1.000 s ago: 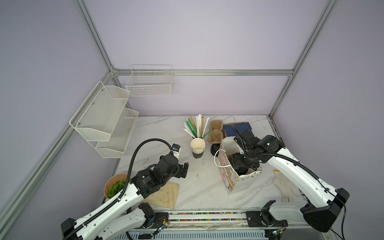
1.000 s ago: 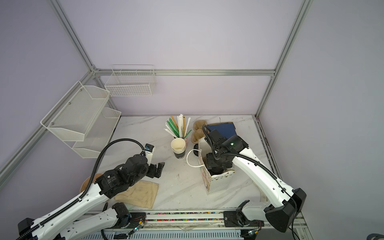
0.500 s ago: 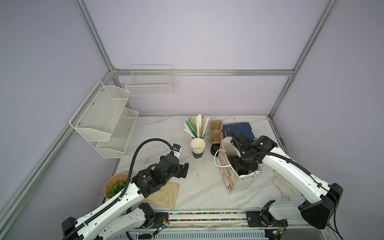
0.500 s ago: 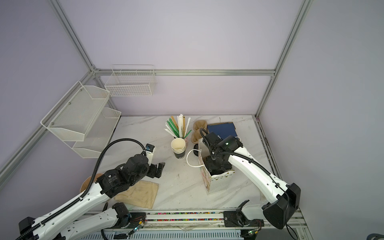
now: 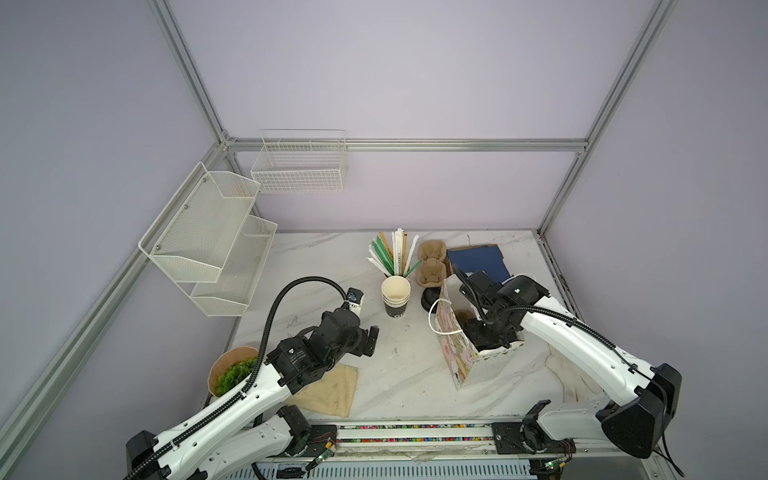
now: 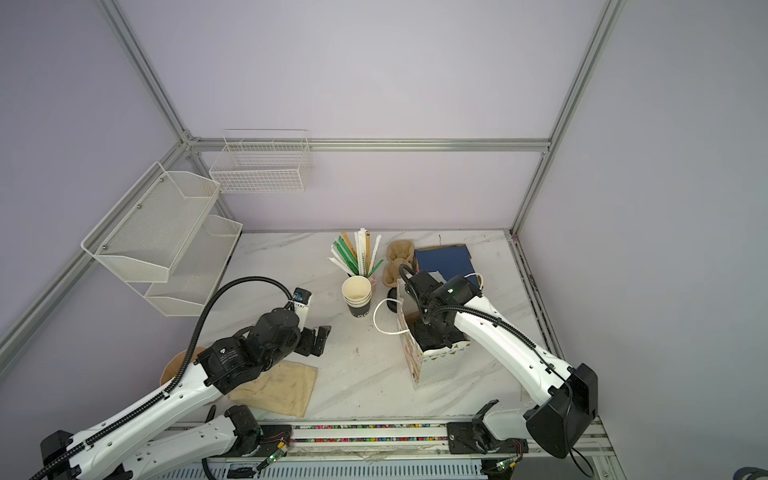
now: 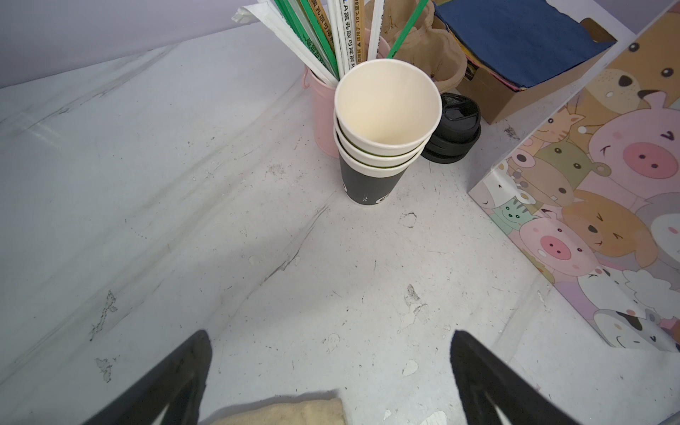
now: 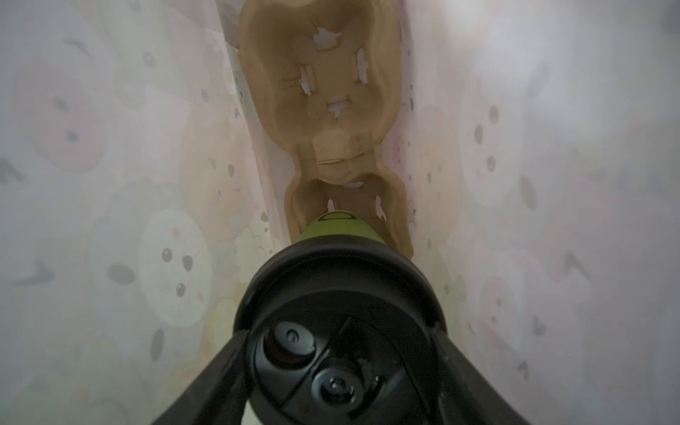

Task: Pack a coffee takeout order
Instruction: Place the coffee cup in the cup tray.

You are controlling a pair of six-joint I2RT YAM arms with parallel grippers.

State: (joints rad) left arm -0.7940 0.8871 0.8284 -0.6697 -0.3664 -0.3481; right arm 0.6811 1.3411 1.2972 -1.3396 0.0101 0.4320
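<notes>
**A:** Over the table's front-left, the left claw (image 7: 329, 338) is spread wide and empty, facing the spare cup stack (image 7: 382, 121).

**B:** On the right, the right claw (image 8: 339, 331) is down inside the cartoon gift bag (image 5: 457, 357). It grips the lidded dark green cup (image 8: 336, 232) over the near well of the pulp carrier (image 8: 320, 92), which runs lengthwise away from it.

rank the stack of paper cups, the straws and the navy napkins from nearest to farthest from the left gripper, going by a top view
1. stack of paper cups: just ahead of the left gripper, toward the back wall.
2. bundle of straws: directly behind the cups.
3. navy blue napkins: at the back, off to the robot's right.
</notes>
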